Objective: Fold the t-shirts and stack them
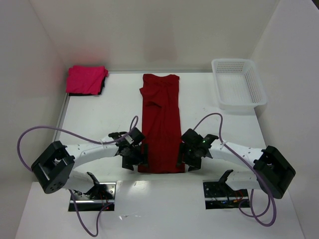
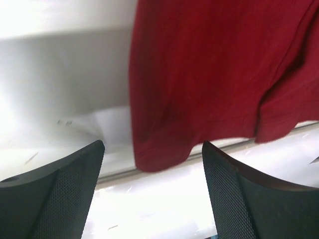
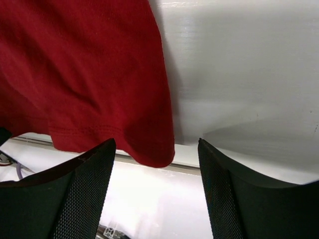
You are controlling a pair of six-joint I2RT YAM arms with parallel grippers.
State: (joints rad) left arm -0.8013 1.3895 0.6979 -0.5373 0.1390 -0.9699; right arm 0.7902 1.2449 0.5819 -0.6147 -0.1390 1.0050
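The dark crimson t-shirt point(image 1: 160, 124) lies on the table as a long narrow strip, sides folded in, its hem at the near edge. My left gripper point(image 1: 138, 158) is open at the hem's left corner, which shows between its fingers in the left wrist view point(image 2: 159, 149). My right gripper point(image 1: 183, 158) is open at the hem's right corner, seen in the right wrist view point(image 3: 149, 144). Neither holds cloth. The magenta-pink t-shirt point(image 1: 86, 79) lies folded at the far left corner.
A white mesh basket point(image 1: 238, 83) stands at the far right. White walls enclose the table on three sides. Purple cables loop over both arms.
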